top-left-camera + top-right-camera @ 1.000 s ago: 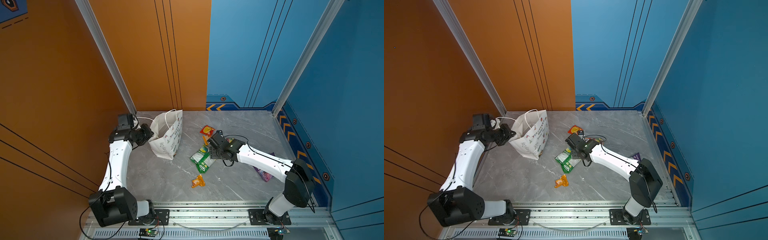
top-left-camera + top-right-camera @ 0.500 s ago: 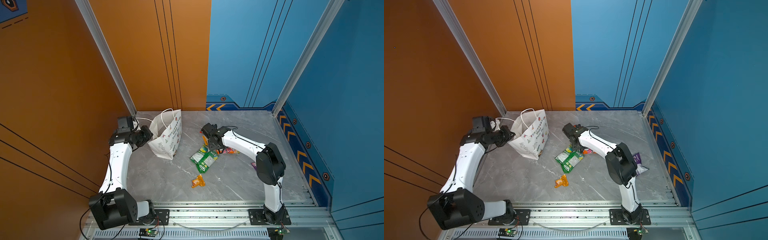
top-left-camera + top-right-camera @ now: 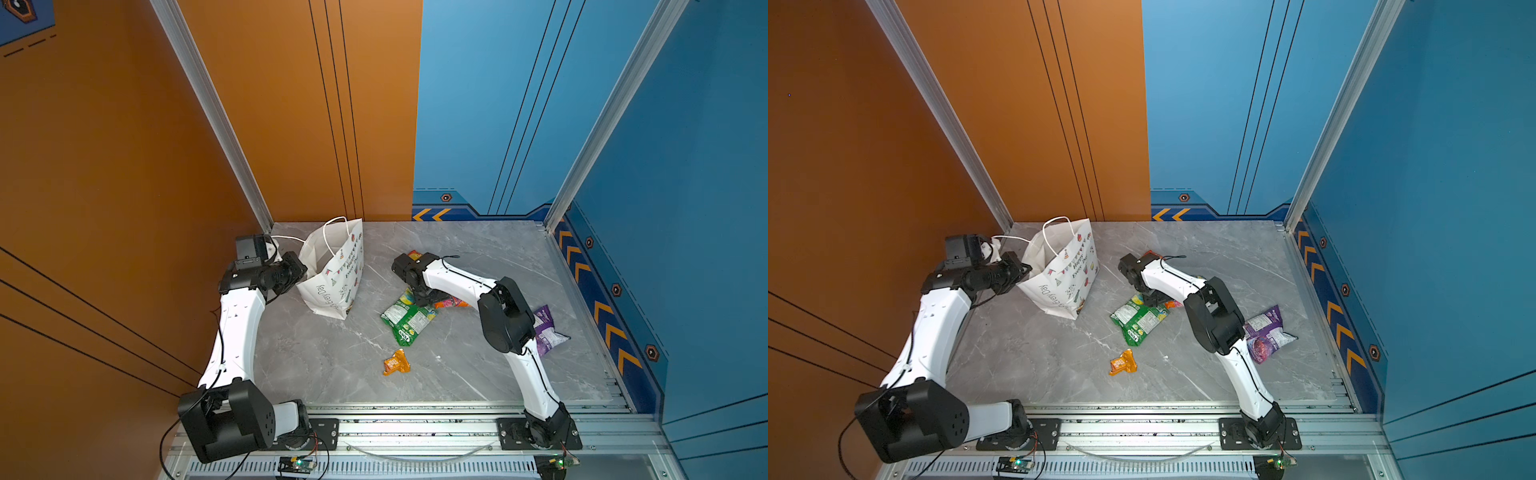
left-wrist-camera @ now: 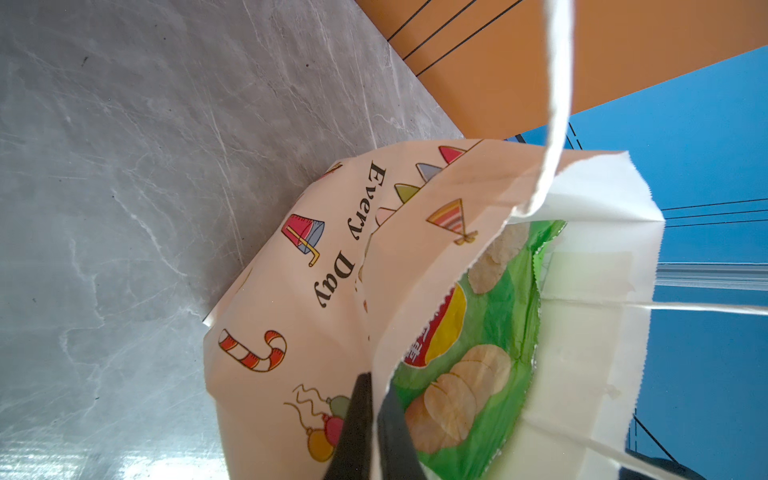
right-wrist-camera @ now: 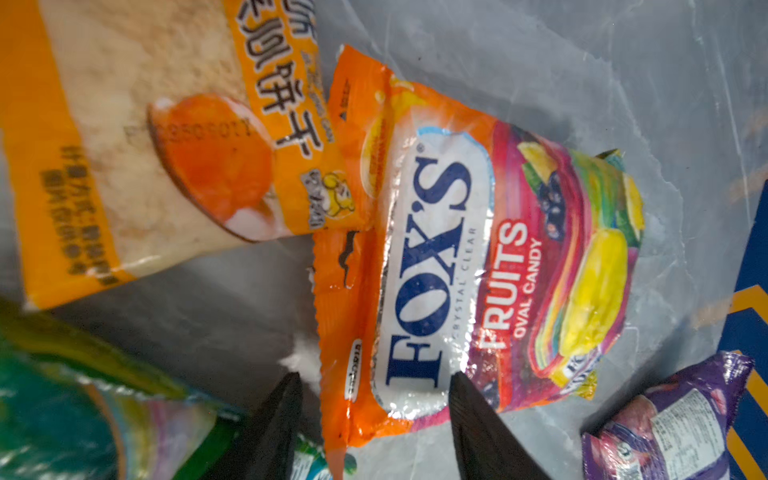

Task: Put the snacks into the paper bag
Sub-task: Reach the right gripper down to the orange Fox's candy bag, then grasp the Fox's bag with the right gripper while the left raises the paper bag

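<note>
The task had only begun. Of the snacks, just the green Lay's chips packet [image 4: 465, 374] could be seen inside the paper bag [image 3: 332, 282], which stood, leaning a little, at the back left of the grey worktop [image 3: 457, 374]. The left tool [image 4: 376, 386] was closed on the near rim of the bag, pinching the paper so that the mouth gaped.

The right tool [image 5: 374, 378] had its jaws apart, one on each side of the end of the Fox's fruit candy bag [image 5: 436, 270] — it had hold of nothing, as far as I could judge.

At least five packets remained on the worktop:
- the Fox's bag
- an orange biscuit packet [image 5: 145, 166] lying over its corner
- the green-white bag [image 3: 409, 318] just beside them
- a small orange packet [image 3: 397, 363] nearer the front
- the purple grape bag [image 3: 546, 332] (partly hidden behind the right arm's elbow)

The crowding looked like the main obstacle — with neighbours so close to the jaws, a closing grip could catch a second packet.
</note>
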`<action>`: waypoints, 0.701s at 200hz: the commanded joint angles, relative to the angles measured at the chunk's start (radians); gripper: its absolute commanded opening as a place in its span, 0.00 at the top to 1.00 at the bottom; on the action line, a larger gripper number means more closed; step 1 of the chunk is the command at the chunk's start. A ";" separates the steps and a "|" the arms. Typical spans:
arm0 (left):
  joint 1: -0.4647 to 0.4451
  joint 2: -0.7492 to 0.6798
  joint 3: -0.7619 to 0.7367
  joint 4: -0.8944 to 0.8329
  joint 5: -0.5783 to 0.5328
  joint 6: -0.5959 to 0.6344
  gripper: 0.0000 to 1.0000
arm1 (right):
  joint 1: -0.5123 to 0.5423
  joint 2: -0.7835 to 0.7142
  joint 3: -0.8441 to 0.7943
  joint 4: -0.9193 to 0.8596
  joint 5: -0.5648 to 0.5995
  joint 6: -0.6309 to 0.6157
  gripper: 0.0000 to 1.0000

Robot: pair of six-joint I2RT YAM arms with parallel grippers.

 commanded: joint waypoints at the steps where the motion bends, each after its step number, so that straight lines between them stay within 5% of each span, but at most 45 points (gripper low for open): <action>1: 0.005 -0.001 -0.026 -0.041 -0.016 0.008 1.00 | -0.005 0.029 0.024 -0.065 0.043 0.020 0.44; 91: -0.156 0.019 0.016 -0.047 -0.069 -0.032 1.00 | -0.034 -0.009 -0.062 -0.078 0.115 0.063 1.00; 140: -0.233 0.027 0.079 -0.084 -0.109 -0.018 1.00 | -0.039 -0.243 -0.265 0.045 0.068 0.072 1.00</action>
